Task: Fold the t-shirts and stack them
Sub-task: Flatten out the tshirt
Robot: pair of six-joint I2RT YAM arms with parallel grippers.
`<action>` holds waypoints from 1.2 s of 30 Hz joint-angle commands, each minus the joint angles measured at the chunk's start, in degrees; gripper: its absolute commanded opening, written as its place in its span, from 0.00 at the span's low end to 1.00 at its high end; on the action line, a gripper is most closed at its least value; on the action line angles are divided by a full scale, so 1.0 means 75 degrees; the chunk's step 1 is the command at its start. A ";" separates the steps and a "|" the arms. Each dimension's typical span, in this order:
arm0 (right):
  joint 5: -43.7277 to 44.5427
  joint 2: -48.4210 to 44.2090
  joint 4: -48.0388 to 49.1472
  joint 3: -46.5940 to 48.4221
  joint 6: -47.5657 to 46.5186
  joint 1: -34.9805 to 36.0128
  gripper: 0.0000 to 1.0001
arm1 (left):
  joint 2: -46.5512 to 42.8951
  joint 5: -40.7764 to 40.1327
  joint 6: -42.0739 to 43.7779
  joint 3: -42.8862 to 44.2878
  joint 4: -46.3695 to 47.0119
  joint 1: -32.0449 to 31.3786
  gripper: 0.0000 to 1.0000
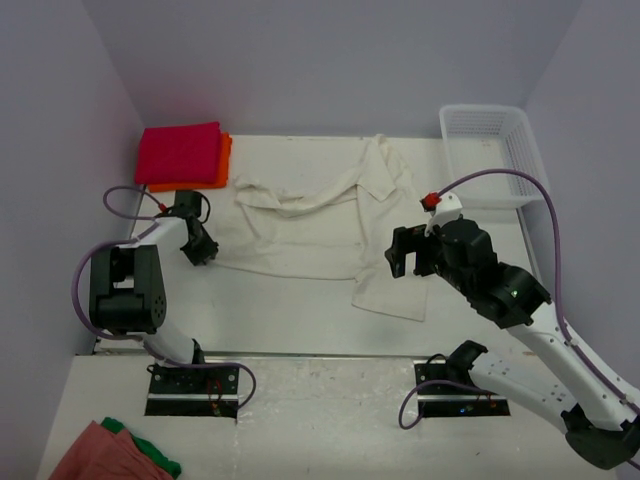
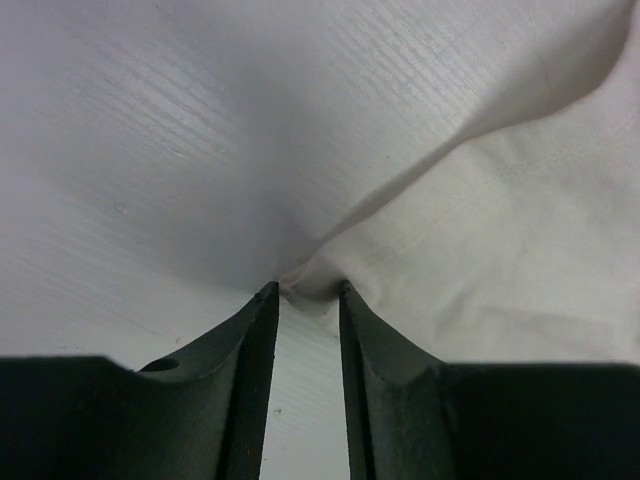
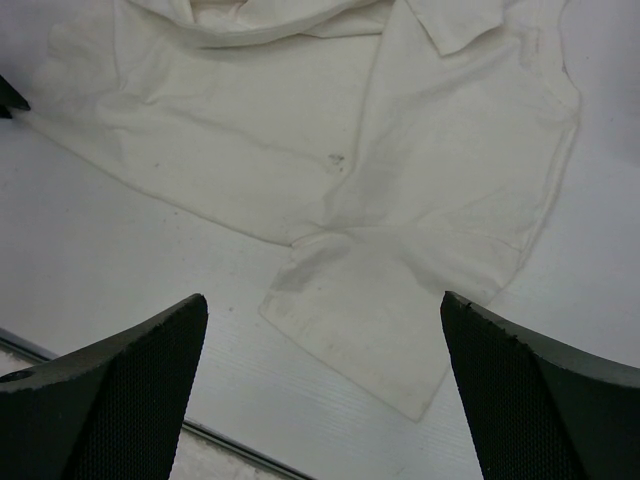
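Cream-white t-shirt (image 1: 320, 225): plain, no print, one small dark speck. Far left, magenta-red t-shirt (image 1: 180, 152) and orange t-shirt (image 1: 224, 170), both plain. Far right, basket (image 1: 490, 150): white, mesh grid. Table (image 1: 300, 315): white, fine ribbed lines. Near left, salmon-pink cloth (image 1: 95, 455) and green cloth (image 1: 165, 465). Cables (image 1: 545, 215): purple. Walls (image 1: 330, 60): pale lilac.

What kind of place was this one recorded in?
Likely a robot lab test cell, not a home: plain walls box in a white table, two bolted-down robot arms work at it, and a cream t-shirt lies spread near a mesh basket.
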 commanded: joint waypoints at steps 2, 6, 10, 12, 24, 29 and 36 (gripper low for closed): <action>-0.0004 -0.0013 0.0081 -0.0037 -0.0016 0.0021 0.99 | 0.0378 0.0326 0.0124 -0.0219 0.0359 0.0176 0.31; 0.0090 0.0010 0.0022 0.0021 0.0055 0.0033 0.99 | 0.0401 0.0362 0.0183 -0.0290 0.0429 0.0234 0.19; 0.0498 0.0127 -0.0118 0.0092 0.0416 0.0021 0.99 | 0.0425 0.0373 0.0195 -0.0325 0.0429 0.0281 0.00; 0.0652 0.0221 -0.0224 0.0127 0.0581 0.0021 0.99 | 0.0378 0.0385 0.0195 -0.0325 0.0383 0.0293 0.00; 0.0385 0.1382 -0.0799 -0.0163 0.3428 0.0021 0.99 | -0.2211 -0.0646 0.0007 0.0377 -0.1139 0.0293 0.00; 0.0290 0.0644 -0.0377 -0.1266 0.5045 -0.0049 0.99 | -0.2353 -0.0834 0.0089 0.1197 -0.1457 0.0316 0.00; -0.0178 0.1134 -0.0611 -0.2086 0.5984 -0.0096 0.89 | -0.2048 -0.0482 0.0160 0.1257 -0.1130 0.0363 0.00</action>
